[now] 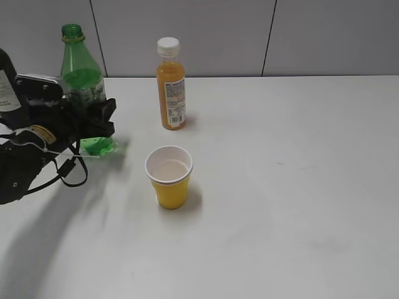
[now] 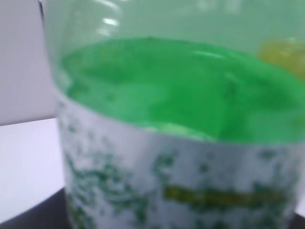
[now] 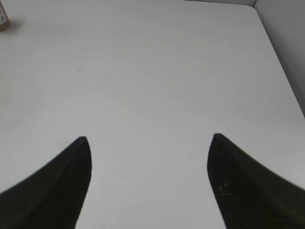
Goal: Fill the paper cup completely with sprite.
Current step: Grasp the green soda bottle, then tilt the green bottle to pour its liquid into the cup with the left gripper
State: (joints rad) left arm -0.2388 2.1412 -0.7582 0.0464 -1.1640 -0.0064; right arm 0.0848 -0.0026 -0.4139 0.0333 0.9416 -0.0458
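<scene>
The paper cup (image 1: pixel 169 177), yellow with a white rim, stands upright in the middle of the table. The green sprite bottle (image 1: pixel 83 81) stands upright at the far left with no cap on. My left gripper (image 1: pixel 103 121) is closed round its lower body at the label. In the left wrist view the bottle (image 2: pixel 181 143) fills the frame and hides the jaws; green liquid shows above the white-green label. My right gripper (image 3: pixel 148 138) is open and empty over bare table, out of the exterior view.
An orange juice bottle (image 1: pixel 171 84) with a white cap stands behind the cup. A dark bottle (image 1: pixel 7 81) with a white label stands at the left edge, behind my left arm. A grey wall runs along the table's back edge.
</scene>
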